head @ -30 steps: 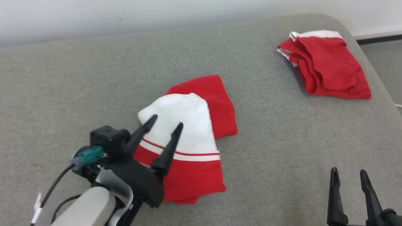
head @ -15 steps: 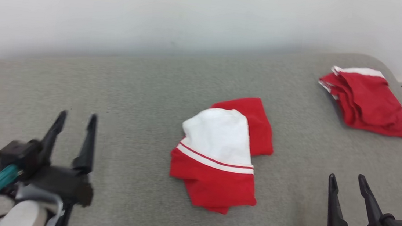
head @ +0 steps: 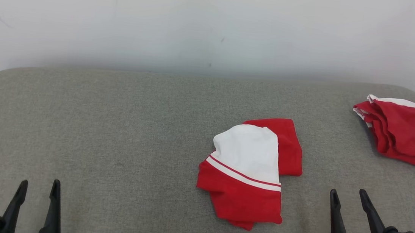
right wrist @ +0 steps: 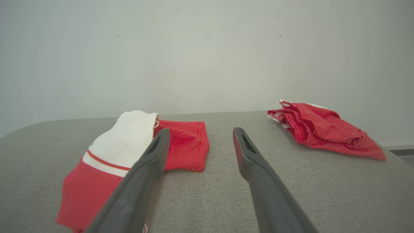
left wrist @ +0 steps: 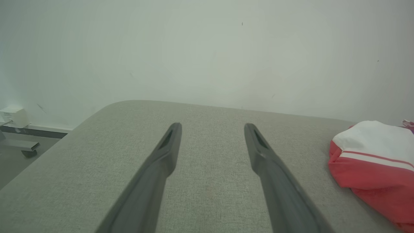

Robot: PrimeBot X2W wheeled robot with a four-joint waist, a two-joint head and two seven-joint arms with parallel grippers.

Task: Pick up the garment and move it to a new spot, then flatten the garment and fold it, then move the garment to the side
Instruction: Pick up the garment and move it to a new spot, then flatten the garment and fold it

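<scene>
In the head view the left gripper [head: 41, 182] sits at 8 o'clock, well above the grey padded surface [head: 114, 130]. Its two dark fingers point toward 12 o'clock and stand wide apart with nothing between them. The left wrist view shows bare grey fabric in the gap between those fingers, and a small white box [left wrist: 14, 116] by the wall's foot at 9 o'clock.

The folded garment [head: 248, 170] lies flat on the surface just off centre toward 4 o'clock. A white panel lies uppermost, with a thin red stripe across it and red cloth below, and a red flap shows at its 1 o'clock side. It lies well apart from the left gripper and nearer the right one; neither touches it.

The right gripper [head: 348, 191] is at 4 o'clock, jaws spread wide and empty, tips tilted slightly toward 11 o'clock. A second, crumpled red garment [head: 400, 131] with a white edge lies at 3 o'clock, near the surface's rounded far corner.
</scene>
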